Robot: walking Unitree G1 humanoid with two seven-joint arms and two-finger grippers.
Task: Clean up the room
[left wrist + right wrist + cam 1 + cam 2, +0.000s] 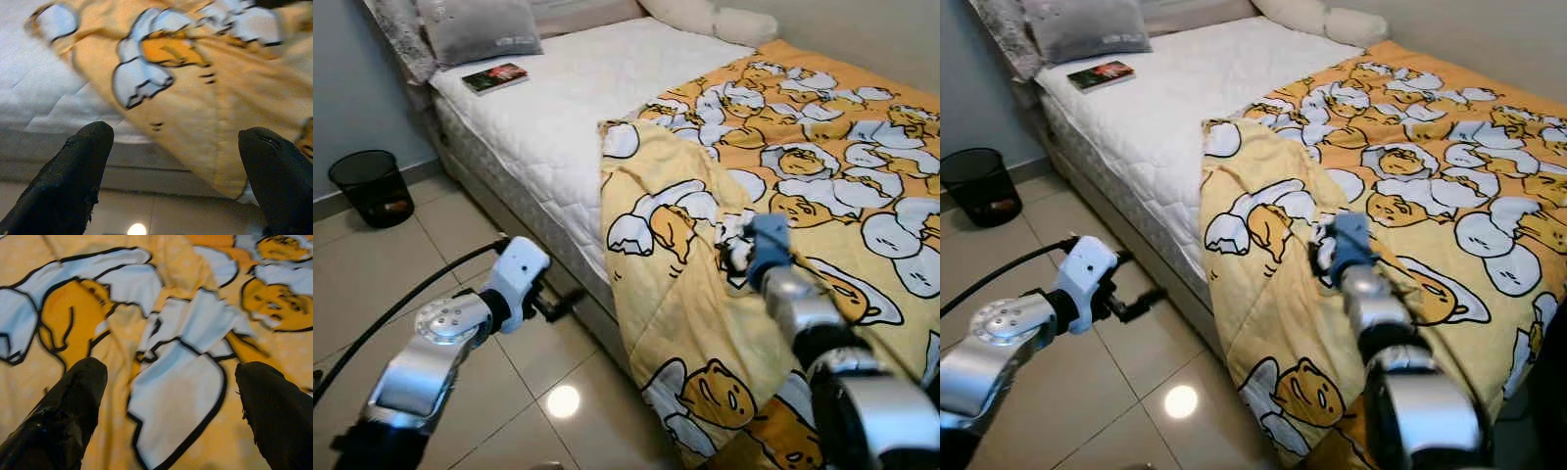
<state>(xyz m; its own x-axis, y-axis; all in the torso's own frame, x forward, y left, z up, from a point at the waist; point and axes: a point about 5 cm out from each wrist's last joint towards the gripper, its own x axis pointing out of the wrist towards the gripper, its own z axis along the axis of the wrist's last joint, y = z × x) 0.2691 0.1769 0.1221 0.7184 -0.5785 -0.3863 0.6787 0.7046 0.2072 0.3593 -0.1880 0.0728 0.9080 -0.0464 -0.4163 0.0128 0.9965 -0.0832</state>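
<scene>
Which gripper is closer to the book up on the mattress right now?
Left. The left gripper hangs open over the floor beside the bed, down the same side as the book. The right gripper, also open, is over the yellow blanket, farther from it.

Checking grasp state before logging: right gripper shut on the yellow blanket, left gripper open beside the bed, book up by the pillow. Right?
Not quite. The right gripper is open, fingers spread over the yellow blanket, as the right wrist view shows. The left gripper is open beside the bed, book by the pillow.
</scene>
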